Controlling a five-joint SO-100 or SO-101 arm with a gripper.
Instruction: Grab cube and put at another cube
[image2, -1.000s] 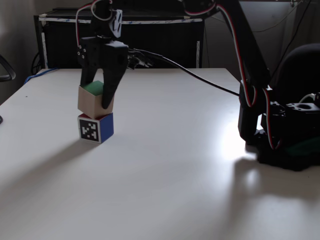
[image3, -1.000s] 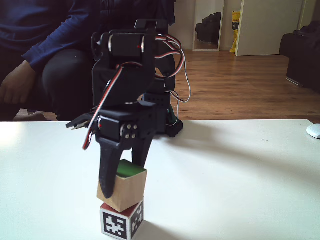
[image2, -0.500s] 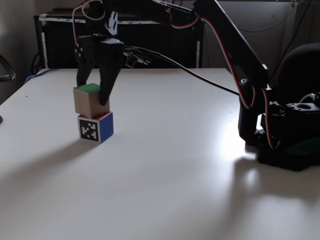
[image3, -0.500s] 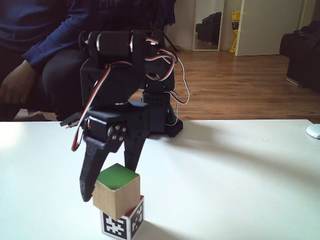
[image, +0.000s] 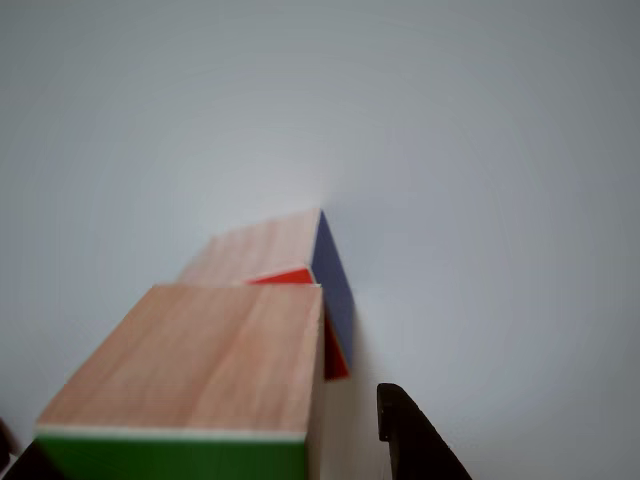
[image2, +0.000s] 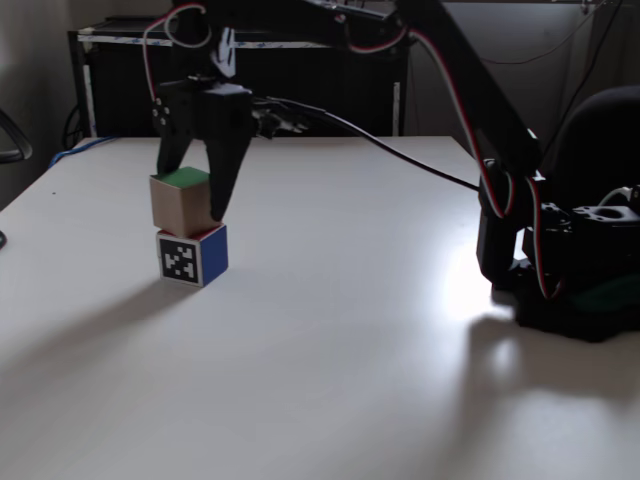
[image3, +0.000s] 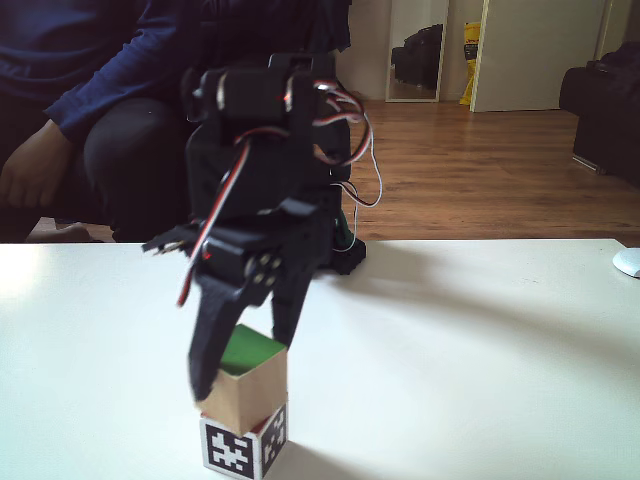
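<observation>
The cube (image2: 178, 205), light wood with a green top face, rests on another cube (image2: 190, 258), which has a navy side and a black-and-white marker face. In both fixed views the stack stands on the white table, the upper cube (image3: 245, 395) turned slightly on the lower one (image3: 240, 450). My gripper (image2: 192, 195) hangs over the stack, a finger on each side of the green-faced cube. In the other view a gap shows between the cube (image: 190, 370) and the right fingertip (image: 410, 440), so the gripper (image: 215, 462) is open. Red and navy faces of the lower cube (image: 330, 280) peek out beneath.
The arm's base (image2: 570, 290) sits at the table's right edge, with a cable running across to the wrist. A black cabinet (image2: 300, 90) stands behind the table. A seated person (image3: 60, 100) is behind the far edge, and a white object (image3: 628, 262) lies at the right.
The green-faced cube was tilted in the jaws half a second ago. It now lies flat on the lower cube, and the fingers have loosened from its sides.
</observation>
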